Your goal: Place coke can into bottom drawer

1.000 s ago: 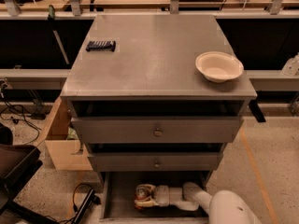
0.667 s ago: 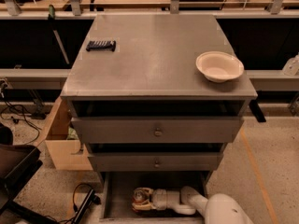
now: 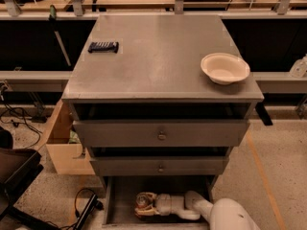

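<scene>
While the can (image 3: 142,200) sits low inside the open drawer (image 3: 119,191), left of its middle and apparently upright near the floor, the remaining danger lies in the letting-go. The tool (image 3: 144,209) appears to be opening its fingers at the can, reaching in from the right on the white arm (image 3: 192,206). If the can is not squarely down, it may tip and roll when released. A careless pull-back could drag it along or knock the arm against the knobbed drawer (image 3: 158,166) above. The bowl (image 3: 225,68) on the counter (image 3: 153,51) stands well apart.
</scene>
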Robot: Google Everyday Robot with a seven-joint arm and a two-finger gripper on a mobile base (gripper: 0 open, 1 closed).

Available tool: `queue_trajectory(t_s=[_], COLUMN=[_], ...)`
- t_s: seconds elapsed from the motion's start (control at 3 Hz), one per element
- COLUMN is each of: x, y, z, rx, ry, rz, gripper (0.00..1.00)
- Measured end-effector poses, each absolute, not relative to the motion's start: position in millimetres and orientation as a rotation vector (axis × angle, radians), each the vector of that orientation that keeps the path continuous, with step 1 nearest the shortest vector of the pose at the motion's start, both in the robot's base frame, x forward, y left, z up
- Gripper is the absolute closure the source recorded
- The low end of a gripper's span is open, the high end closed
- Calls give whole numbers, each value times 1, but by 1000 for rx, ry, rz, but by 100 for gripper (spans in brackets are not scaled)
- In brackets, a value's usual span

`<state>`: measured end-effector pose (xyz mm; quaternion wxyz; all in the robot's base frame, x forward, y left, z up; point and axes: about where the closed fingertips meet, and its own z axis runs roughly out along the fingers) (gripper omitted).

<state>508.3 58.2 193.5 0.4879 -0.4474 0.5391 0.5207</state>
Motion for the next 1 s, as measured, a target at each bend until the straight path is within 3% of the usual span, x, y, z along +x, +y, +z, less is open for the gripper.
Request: queue_trajectory(t_s=[0.67,1.0], x=[507,506], y=[62,64], z=[194,194], rx=[-1088,-1088], ry=[1307,1306], rz=[1274,1277], gripper=[13,0])
